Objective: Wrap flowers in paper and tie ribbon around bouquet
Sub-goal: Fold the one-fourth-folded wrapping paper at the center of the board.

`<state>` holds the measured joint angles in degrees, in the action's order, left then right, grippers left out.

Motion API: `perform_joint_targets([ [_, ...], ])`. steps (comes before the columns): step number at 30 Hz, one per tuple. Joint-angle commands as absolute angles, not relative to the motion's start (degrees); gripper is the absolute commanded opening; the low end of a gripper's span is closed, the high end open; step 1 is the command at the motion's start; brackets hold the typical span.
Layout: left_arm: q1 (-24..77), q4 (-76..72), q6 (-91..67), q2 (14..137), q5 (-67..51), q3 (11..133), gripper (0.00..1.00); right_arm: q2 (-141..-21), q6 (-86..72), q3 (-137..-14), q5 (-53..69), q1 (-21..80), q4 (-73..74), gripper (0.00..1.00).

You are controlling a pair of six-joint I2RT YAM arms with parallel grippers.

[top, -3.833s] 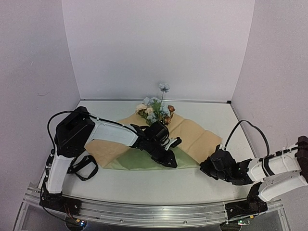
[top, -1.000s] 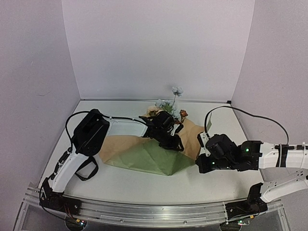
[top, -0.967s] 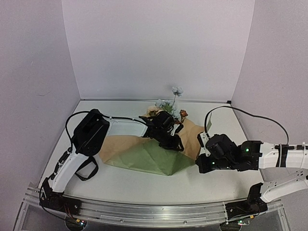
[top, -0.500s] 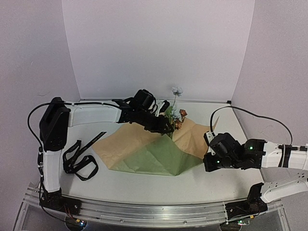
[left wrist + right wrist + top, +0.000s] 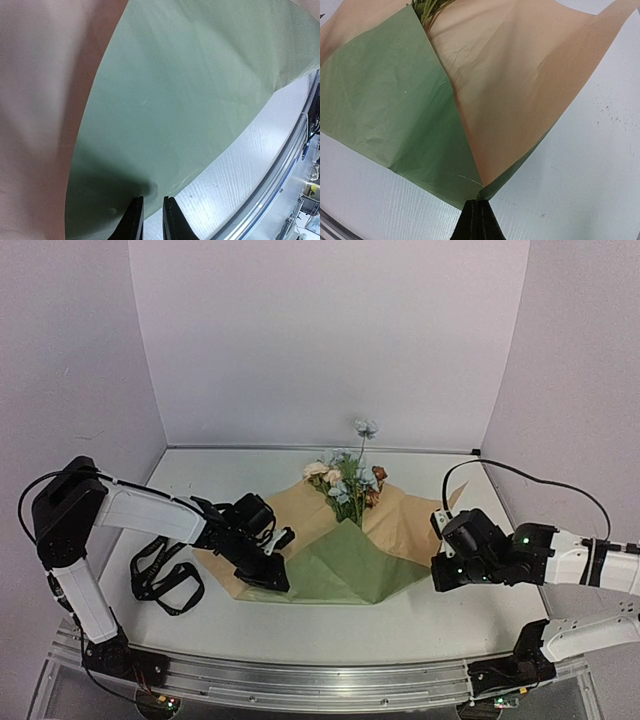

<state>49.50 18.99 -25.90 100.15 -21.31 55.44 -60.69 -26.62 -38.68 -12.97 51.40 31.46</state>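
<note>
Left gripper (image 5: 153, 201) has pulled back from the flowers (image 5: 345, 483), now beyond it to the right. It sits at the paper (image 5: 345, 570)'s near edge, jaws nearly together; can't tell if pinching. Right gripper (image 5: 478, 205) stays pressed together on the folded corner. Green flap covers the stems, so I'd guess the second fold is next.

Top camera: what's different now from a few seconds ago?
The left gripper left the flowers and swung back to the paper's near left edge. The right gripper stayed at the paper's right corner, pinching it. More of its green face now shows. The ribbon stayed put.
</note>
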Motion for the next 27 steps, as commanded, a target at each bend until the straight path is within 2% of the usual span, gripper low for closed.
perform_joint_targets([
  [1,49.5,17.1,-24.9,101.4,-18.2,56.2,0.13,-61.0,-24.4,-42.9,-12.3,51.1,32.9,0.00],
  [12,49.5,14.0,-25.7,103.9,-18.4,55.8,0.11,-70.6,-27.2,-52.8,-1.8,52.1,29.6,0.00],
  [27,49.0,11.5,-26.6,100.3,-21.4,52.9,0.12,-99.4,-41.1,-64.3,13.8,52.0,7.4,0.00],
])
